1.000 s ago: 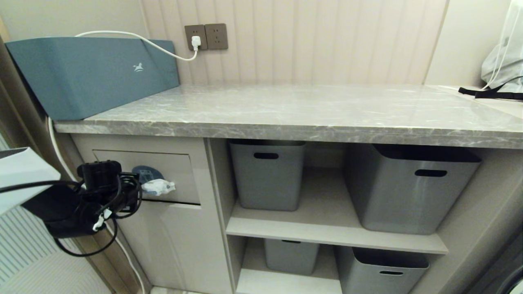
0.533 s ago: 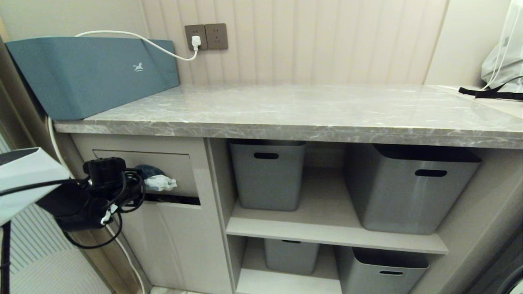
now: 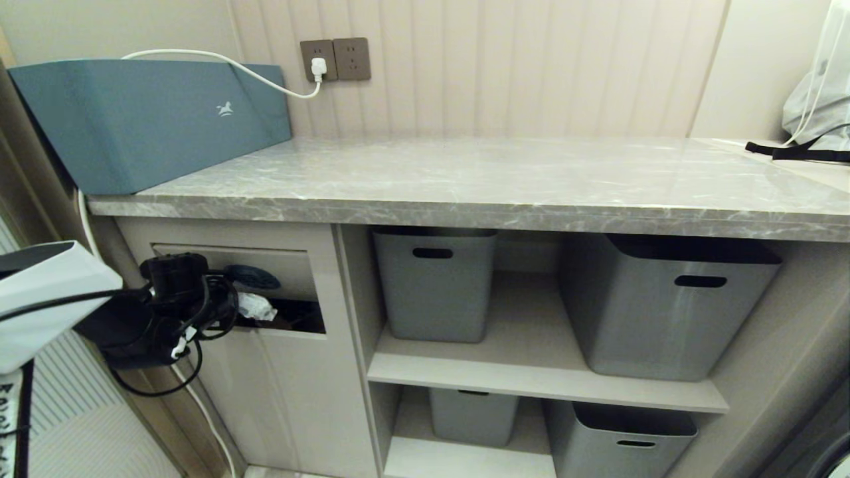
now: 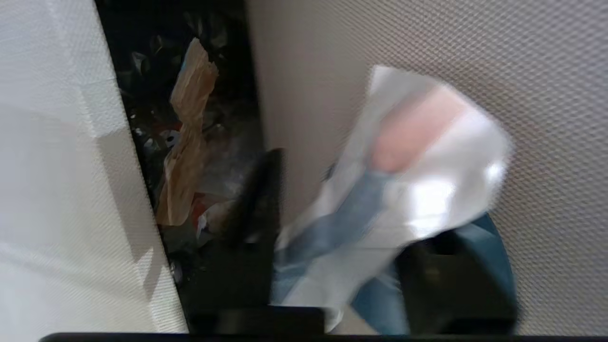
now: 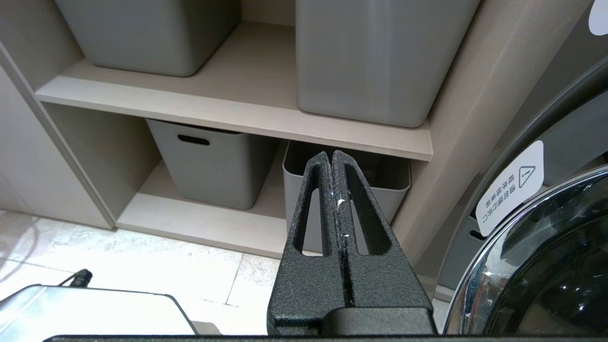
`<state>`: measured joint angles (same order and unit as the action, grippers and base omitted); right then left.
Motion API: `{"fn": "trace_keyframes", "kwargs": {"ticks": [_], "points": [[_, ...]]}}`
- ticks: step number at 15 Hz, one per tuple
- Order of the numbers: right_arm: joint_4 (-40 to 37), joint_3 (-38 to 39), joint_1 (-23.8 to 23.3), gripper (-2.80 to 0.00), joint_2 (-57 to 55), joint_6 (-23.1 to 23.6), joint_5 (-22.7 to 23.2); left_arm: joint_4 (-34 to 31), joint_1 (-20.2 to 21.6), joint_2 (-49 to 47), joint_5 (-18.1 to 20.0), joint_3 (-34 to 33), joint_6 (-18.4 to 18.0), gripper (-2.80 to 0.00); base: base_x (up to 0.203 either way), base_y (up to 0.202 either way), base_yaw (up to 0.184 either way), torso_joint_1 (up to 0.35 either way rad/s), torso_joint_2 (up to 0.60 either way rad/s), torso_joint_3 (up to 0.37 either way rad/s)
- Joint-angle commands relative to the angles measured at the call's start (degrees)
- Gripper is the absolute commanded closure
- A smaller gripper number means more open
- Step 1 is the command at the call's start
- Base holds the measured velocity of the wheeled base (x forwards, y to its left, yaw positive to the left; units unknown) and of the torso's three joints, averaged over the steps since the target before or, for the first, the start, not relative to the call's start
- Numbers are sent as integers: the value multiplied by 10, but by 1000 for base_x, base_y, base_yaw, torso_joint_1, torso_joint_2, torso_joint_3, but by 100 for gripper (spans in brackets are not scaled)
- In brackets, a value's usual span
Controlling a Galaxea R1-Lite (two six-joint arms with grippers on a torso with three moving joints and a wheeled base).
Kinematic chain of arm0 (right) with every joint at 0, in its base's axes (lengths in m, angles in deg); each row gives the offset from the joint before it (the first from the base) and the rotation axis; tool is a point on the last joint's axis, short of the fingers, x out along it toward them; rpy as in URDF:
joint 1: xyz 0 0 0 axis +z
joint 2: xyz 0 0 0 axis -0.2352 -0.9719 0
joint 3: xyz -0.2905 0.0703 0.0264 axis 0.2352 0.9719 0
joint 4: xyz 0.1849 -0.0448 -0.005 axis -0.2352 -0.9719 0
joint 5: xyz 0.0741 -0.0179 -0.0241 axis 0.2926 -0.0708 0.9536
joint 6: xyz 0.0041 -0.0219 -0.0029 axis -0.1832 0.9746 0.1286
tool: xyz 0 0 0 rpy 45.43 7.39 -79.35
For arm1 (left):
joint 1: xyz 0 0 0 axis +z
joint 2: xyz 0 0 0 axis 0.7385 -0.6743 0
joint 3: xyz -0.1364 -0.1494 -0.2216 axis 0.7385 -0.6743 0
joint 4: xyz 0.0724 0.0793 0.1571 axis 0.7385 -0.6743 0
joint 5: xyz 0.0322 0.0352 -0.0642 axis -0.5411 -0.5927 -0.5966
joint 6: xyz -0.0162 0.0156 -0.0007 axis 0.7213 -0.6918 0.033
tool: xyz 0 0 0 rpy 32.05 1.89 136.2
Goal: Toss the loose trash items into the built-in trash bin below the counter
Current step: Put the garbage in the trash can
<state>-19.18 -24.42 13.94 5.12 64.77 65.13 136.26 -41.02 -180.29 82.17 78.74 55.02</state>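
My left gripper is pushed against the flap of the built-in trash bin, under the left end of the counter. The flap, with its round blue sticker, tilts inward over a dark opening. In the left wrist view the gripper is open. The crumpled clear-white wrapper lies loose and blurred between its fingers; it also shows at the opening's edge as the wrapper. Old rubbish and brown paper fill the bin. My right gripper is shut and empty, parked low before the shelves.
A long teal box stands on the counter's left end, with a white cable running to the wall socket. Grey tubs fill the shelves to the right. A white bag sits far right. A washing machine door is beside the right arm.
The left gripper has pressed the flap inward, widening the dark gap. Its fingers have parted, and the wrapper has dropped from level with the sticker toward the opening.
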Motion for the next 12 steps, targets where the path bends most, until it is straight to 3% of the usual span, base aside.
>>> {"fn": "trace_keyframes", "kwargs": {"ticks": [1, 4, 7, 12], "points": [[-1, -1, 0, 0, -1, -1, 0, 4, 0, -1, 0, 6, 4, -280, 0, 0, 0, 0, 0, 0], [-1, -1, 0, 0, -1, -1, 0, 3, 0, -3, 0, 9, 6, -280, 0, 0, 0, 0, 0, 0], [-1, 0, 0, 0, -1, -1, 0, -11, -1, -2, 0, 9, 31, -280, 0, 0, 0, 0, 0, 0], [-1, 0, 0, 0, -1, 0, 0, -12, -4, -1, -1, 15, 32, -280, 0, 0, 0, 0, 0, 0]]}}
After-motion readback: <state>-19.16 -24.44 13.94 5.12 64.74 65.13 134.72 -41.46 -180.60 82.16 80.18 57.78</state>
